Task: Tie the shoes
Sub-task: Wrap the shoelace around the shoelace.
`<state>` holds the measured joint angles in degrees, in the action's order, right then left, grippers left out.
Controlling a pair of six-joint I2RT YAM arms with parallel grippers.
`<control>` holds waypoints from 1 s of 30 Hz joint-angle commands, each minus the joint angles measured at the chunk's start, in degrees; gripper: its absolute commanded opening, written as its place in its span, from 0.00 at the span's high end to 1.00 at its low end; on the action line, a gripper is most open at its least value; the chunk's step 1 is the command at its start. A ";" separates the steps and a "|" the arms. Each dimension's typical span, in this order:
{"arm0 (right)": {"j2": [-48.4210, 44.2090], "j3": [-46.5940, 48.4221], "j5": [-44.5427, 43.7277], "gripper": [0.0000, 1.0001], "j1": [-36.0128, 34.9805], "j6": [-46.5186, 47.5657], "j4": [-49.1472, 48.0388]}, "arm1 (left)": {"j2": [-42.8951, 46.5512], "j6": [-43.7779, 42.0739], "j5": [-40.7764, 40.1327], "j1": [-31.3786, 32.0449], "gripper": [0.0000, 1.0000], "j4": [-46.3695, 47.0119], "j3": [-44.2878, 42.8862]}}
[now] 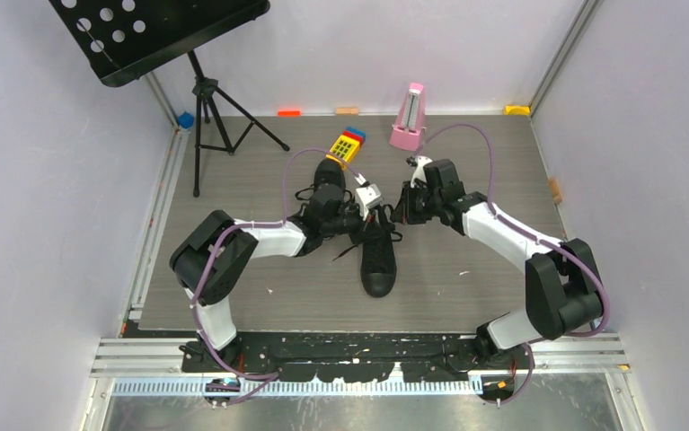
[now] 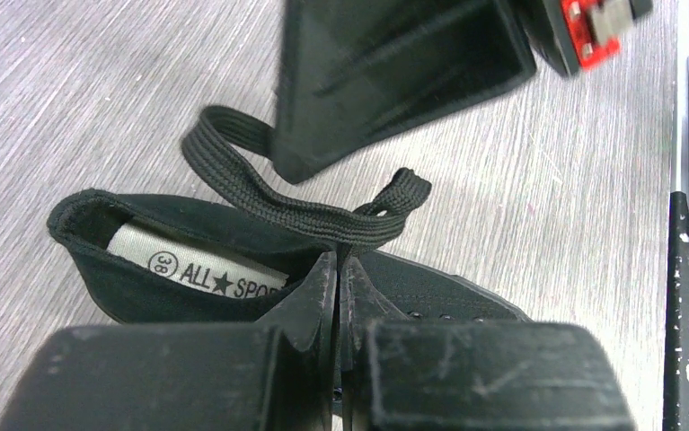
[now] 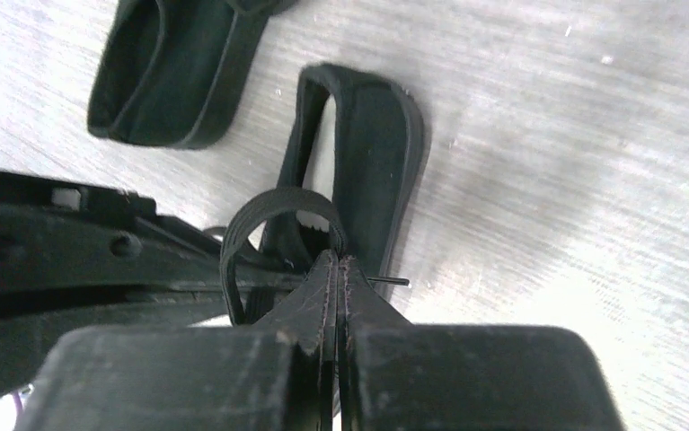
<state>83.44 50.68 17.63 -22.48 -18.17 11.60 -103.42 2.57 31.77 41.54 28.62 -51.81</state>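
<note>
One black shoe (image 1: 379,267) lies mid-table with its toe toward the arms' bases; its label shows in the left wrist view (image 2: 143,269). The other shoe (image 1: 327,171) lies behind it to the left, partly hidden by the left wrist. Both grippers meet over the near shoe's opening. My left gripper (image 1: 361,220) (image 2: 339,262) is shut, with a flat black lace (image 2: 304,211) pinched at its tips. My right gripper (image 1: 402,213) (image 3: 337,260) is shut on a lace loop (image 3: 264,205) that arches up to its tips above the shoe (image 3: 372,171).
A black music stand (image 1: 156,31) on a tripod (image 1: 210,112) stands at the back left. A pink metronome (image 1: 408,117) and a yellow toy block (image 1: 347,145) sit behind the shoes. Small coloured pieces line the back wall. A metal rail (image 1: 358,355) runs along the near edge.
</note>
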 commanded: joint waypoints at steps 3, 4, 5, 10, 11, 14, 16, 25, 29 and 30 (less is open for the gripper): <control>2.73 10.12 -2.13 1.00 -0.68 1.68 3.20 | 2.42 -2.06 1.51 0.04 1.00 6.30 2.37; 2.97 11.16 -2.20 1.00 -1.09 1.58 3.58 | 2.36 -2.26 1.35 0.03 1.00 6.36 2.37; 3.11 12.09 -2.24 1.00 -1.57 1.49 3.94 | 2.42 -2.30 1.02 0.03 1.00 6.17 2.22; 3.49 16.28 -3.55 1.00 -4.01 0.45 6.07 | 1.72 -2.30 1.96 0.08 1.00 5.36 1.02; 3.75 17.43 -3.89 1.00 -4.32 0.28 6.71 | 1.66 -2.30 2.16 0.04 1.00 5.65 1.06; 5.10 21.24 -4.49 1.00 -5.22 -0.54 9.59 | 1.64 -2.30 2.75 0.08 1.00 6.82 1.40; 5.49 22.65 -4.75 1.00 -5.78 -2.05 9.95 | 1.64 -2.30 3.04 0.03 1.00 6.91 1.37; 7.25 28.80 -4.03 1.00 -7.17 -8.31 12.76 | 1.45 -2.30 0.86 0.02 1.00 12.49 4.10; 6.33 28.99 -2.95 1.00 -7.46 -10.90 13.33 | 2.12 -2.30 -1.22 -0.05 1.00 9.82 3.48; 5.85 28.88 -3.03 1.00 -7.56 -11.51 13.51 | 2.30 -3.67 -1.53 -0.05 1.00 9.14 3.32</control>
<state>90.61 77.36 13.85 -29.32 -26.02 23.97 -103.15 1.04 32.29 41.54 36.62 -48.07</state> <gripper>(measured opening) 0.017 0.012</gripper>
